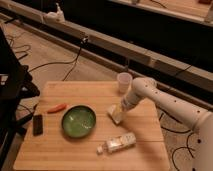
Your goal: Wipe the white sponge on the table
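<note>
The white sponge (115,114) lies flat on the light-brown wooden table (75,150), right of centre. My gripper (120,108) comes in from the right on a white arm and sits on the sponge, pressing it onto the tabletop. The sponge's right end is partly hidden under the gripper.
A white plastic cup (124,82) stands at the table's back edge, just behind the gripper. A green bowl (78,121) sits left of the sponge. A white bottle (117,143) lies near the front. An orange carrot (57,107) and a black object (37,124) lie at the left.
</note>
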